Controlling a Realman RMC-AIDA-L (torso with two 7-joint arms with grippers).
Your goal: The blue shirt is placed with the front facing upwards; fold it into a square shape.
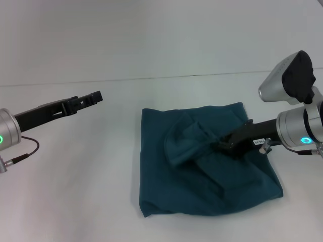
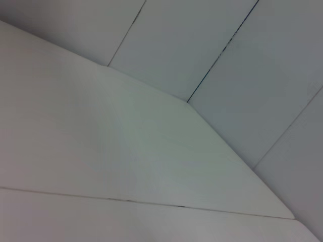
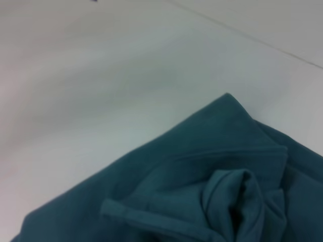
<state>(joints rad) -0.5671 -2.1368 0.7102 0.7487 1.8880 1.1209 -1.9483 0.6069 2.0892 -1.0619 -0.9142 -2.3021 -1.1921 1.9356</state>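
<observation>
Right tool (image 1: 225, 142) reached in from the robot's right and sat low over the middle of the blue shirt (image 1: 202, 171), its dark fingers sunk among raised folds of cloth; whether they gripped the fabric or merely rested in it could not be told from the head view, and the right wrist view showed no fingers at all. Largest in the scene was the white worktop (image 1: 75, 191), which filled the head view and carried a faint seam line running across its far part. On it, to the robot's right of centre, lay the blue shirt, already gathered into a roughly square bundle with plain teal cloth uppermost and no print showing. Its far edge lay fairly straight, its near edge was rumpled, and a rounded hump of bunched cloth (image 1: 184, 143) rose just to the left of the right tool. In the right wrist view the shirt (image 3: 192, 191) appeared as one pointed corner lying flat on the worktop (image 3: 101, 75), with a hemmed sleeve edge (image 3: 151, 219) and a puckered knot of folds (image 3: 242, 201) beside it. Left tool (image 1: 90, 98) hung well apart from the shirt, over bare worktop on the robot's left, its fingers spread wide open with nothing between them. Its wrist view showed only the pale worktop (image 2: 126, 151) and panelled surfaces beyond.
</observation>
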